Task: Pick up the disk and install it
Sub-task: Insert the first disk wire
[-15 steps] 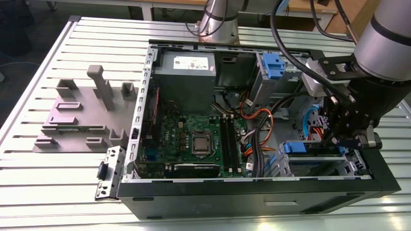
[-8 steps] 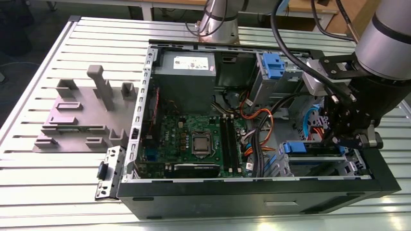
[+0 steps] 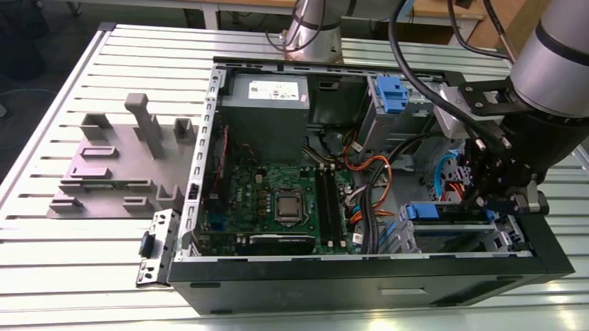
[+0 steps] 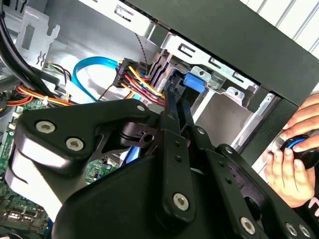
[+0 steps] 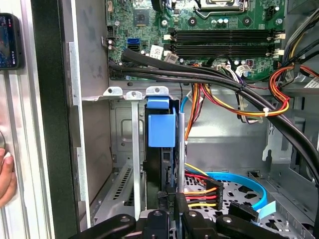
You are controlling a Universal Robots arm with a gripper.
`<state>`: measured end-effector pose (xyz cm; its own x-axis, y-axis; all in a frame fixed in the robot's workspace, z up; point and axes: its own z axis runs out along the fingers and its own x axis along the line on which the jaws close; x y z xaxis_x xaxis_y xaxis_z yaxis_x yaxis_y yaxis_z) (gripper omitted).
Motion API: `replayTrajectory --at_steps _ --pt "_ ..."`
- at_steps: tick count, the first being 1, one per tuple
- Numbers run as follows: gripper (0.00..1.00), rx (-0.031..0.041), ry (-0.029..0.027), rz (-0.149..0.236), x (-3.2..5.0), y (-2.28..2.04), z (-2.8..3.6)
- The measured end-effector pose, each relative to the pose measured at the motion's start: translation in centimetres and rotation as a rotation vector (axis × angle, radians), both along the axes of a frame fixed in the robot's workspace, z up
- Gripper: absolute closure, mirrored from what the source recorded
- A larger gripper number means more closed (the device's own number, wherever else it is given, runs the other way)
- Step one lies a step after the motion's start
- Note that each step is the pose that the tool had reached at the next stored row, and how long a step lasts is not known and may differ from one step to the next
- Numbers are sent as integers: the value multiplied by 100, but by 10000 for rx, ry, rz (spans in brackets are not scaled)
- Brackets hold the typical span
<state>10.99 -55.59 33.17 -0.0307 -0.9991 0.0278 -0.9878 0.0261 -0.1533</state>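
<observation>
Disk [image 5: 160, 149] standing edge-on in the drive cage [image 5: 133, 149] at the front corner of the open computer case [image 3: 368, 283], blue carrier tab uppermost; seen in the exterior view as a blue block [image 3: 423, 212] in that same corner. Gripper [image 5: 169, 199] reaching down into the case; jaws narrow, pinched on the disk's thin edge, as far as can be judged. Step in hand, by the look of it: installing, with the disk partly down between the cage rails and not clearly seated. Seating likely calls for a straight push along the rails, clear of the red-and-yellow power cables [image 5: 202, 191] just beside the cage. Motherboard [image 3: 276, 200] across the case's middle; grey power supply [image 3: 267, 103] at its far end. Case lying on a slatted metal desk [image 3: 110, 276]; grey fixture blocks [image 3: 110, 165] outside the case wall; a person's hand [image 4: 289, 164] near the case's outer edge.
</observation>
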Motion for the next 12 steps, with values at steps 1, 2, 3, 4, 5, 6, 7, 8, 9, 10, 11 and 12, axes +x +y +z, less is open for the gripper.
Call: replayTrajectory --at_steps 1,2,3,4,5,6,7,8,9,10,11,12 --pt "83 46 0 -8 0 -6 0" --pt "83 105 0 -14 0 -11 -1" --pt "83 190 0 -20 0 -15 -1" --pt "83 268 0 -25 0 -21 -2" --pt "83 339 0 -29 0 -28 -2" --pt "83 381 -1 -32 0 -36 -2" --pt "83 392 -1 -36 0 -43 -3" --pt "83 394 0 -38 0 -47 -2" --pt "83 395 0 -39 1 -49 -2" --pt "83 394 0 -40 2 -51 -2" --pt "83 395 0 -43 3 -54 -3" --pt "83 396 0 -48 4 -55 -3"
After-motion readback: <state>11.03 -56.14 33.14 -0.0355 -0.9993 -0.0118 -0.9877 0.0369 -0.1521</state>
